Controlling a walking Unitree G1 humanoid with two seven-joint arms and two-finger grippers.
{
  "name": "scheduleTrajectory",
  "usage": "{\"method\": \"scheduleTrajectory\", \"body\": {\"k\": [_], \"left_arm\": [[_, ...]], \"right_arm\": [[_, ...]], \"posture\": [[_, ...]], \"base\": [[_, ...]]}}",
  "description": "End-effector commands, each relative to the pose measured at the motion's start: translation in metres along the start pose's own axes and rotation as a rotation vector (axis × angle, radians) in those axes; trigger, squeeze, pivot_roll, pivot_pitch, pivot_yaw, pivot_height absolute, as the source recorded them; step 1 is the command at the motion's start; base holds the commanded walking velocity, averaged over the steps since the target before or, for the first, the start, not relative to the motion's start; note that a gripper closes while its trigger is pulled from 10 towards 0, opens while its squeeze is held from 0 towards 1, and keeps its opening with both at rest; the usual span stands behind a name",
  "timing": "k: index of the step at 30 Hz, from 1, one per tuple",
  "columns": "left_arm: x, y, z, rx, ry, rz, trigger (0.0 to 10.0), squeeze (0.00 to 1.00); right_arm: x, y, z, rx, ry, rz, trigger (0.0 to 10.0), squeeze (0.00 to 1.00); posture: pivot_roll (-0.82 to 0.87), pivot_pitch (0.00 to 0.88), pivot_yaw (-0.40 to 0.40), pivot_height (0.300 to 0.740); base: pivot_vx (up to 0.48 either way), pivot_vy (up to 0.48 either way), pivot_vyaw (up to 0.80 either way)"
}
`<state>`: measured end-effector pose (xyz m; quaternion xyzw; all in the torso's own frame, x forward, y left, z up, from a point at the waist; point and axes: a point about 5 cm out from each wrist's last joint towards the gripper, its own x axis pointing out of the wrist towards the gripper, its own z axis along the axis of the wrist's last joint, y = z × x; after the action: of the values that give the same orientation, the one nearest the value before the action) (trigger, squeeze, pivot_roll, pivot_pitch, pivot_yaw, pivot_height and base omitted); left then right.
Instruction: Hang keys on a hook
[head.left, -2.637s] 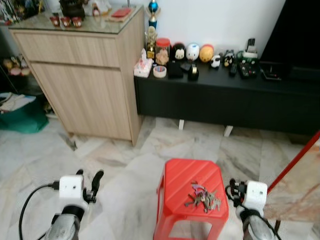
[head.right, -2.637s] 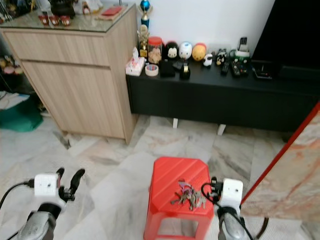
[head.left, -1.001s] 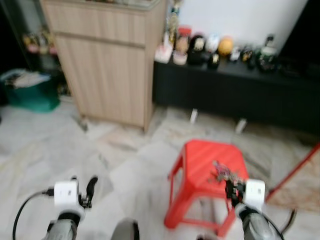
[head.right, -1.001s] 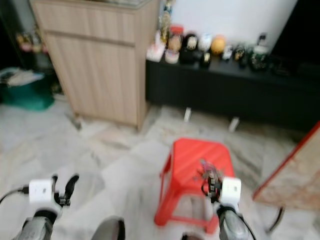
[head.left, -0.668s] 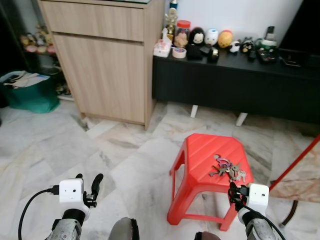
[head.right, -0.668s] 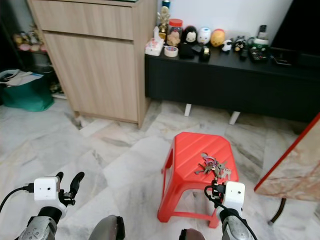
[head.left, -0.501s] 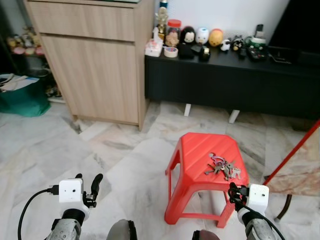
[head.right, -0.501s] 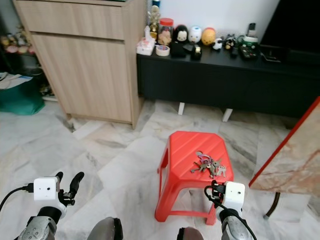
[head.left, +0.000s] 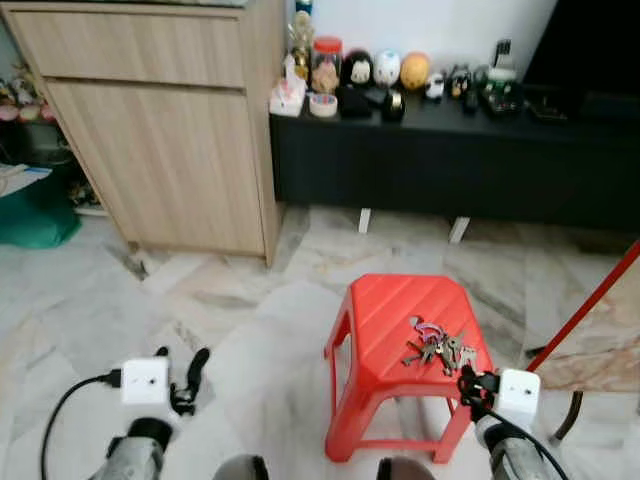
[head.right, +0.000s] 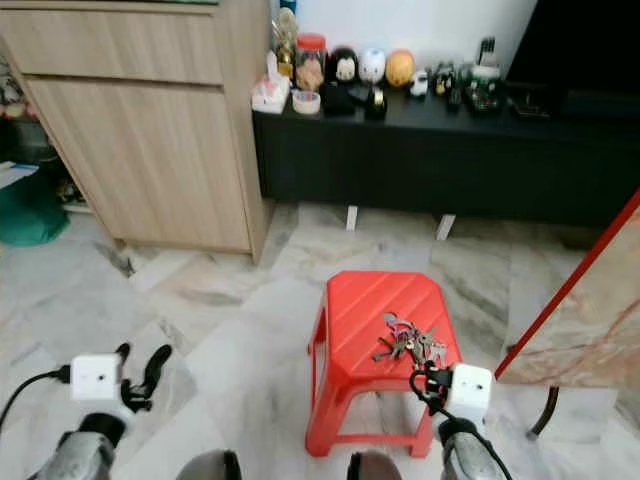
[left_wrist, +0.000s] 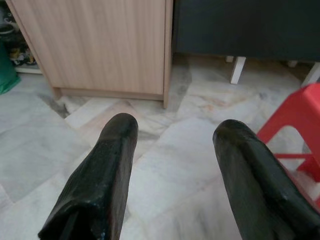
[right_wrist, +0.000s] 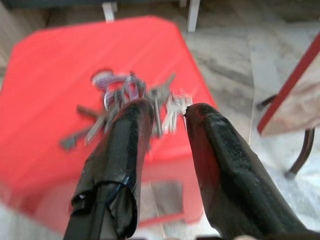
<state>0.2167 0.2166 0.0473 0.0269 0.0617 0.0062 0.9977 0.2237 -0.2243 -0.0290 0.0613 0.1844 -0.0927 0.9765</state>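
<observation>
We hold our right gripper (right_wrist: 167, 117), fingers apart, just short of the metal key bunch (head.left: 436, 347) on the red plastic stool (head.left: 385, 305); next, descend and pinch.

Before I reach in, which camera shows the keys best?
The right wrist view: the keys lie spread on the red stool, close ahead of the open right gripper. Both eye views show them as a small bunch near the stool's right edge. The left wrist view catches a corner of the stool.

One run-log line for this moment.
bunch of metal keys: on red plastic stool | right gripper: open, near keys | left gripper: open, idle
</observation>
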Motion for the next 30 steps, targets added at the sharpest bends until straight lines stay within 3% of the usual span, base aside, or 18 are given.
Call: {"method": "scheduleTrajectory", "body": {"k": [1, 12, 28, 29, 30], "left_arm": [[-0.0027, 0.0068, 0.0006, 0.026, 0.004, 0.011, 10.0, 0.0], [-0.0018, 0.0061, 0.0009, 0.026, 0.003, 0.006, 10.0, 0.0], [-0.0006, 0.0057, -0.0001, 0.028, 0.012, 0.008, 10.0, 0.0], [-0.0004, 0.0053, -0.0001, 0.029, 0.013, 0.006, 10.0, 0.0], [-0.0002, 0.005, -0.0001, 0.029, 0.013, 0.004, 10.0, 0.0]], "right_arm": [[0.0019, 0.0069, 0.0019, 0.022, -0.016, 0.003, 10.0, 0.0], [0.0021, 0.0065, 0.0027, 0.026, -0.025, -0.022, 10.0, 0.0], [0.0031, 0.0047, 0.0007, 0.037, 0.004, -0.085, 10.0, 0.0], [0.0033, 0.0045, -0.0003, 0.035, 0.018, -0.087, 10.0, 0.7], [0.0036, 0.0042, -0.0017, 0.028, 0.038, -0.09, 10.0, 1.0]], "posture": [[0.08, 0.019, -0.054, 0.625], [0.08, 0.018, -0.054, 0.625], [0.08, 0.019, -0.051, 0.625], [0.08, 0.019, -0.051, 0.625], [0.08, 0.019, -0.05, 0.625]], "base": [[0.319, 0.0, 0.0], [0.313, 0.0, 0.0], [0.0, 0.0, 0.0], [0.0, 0.0, 0.0], [0.0, 0.0, 0.0]]}}
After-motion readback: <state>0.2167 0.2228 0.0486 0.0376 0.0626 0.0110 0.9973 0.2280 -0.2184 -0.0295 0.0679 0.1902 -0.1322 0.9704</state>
